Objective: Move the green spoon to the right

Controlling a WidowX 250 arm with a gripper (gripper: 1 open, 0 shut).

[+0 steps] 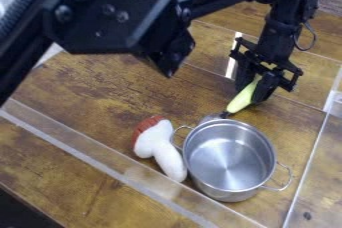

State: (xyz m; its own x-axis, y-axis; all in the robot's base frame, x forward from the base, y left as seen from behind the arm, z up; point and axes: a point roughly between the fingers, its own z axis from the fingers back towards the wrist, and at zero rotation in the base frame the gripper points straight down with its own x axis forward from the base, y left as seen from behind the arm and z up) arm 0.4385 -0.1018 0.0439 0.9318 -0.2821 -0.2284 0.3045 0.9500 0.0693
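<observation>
The green spoon (242,99) hangs tilted, its yellow-green handle pinched in my gripper (257,89), which is shut on it and points steeply down. The spoon's silver bowl (219,116) reaches down to the wooden table (94,87), just behind the far rim of the steel pot (230,164). The gripper stands at the right of the view, above and behind the pot.
A white mushroom-shaped toy with a red cap (160,144) lies left of the pot. My black arm (114,17) fills the upper left of the view. A clear plastic wall (80,144) runs along the table's front and right edges.
</observation>
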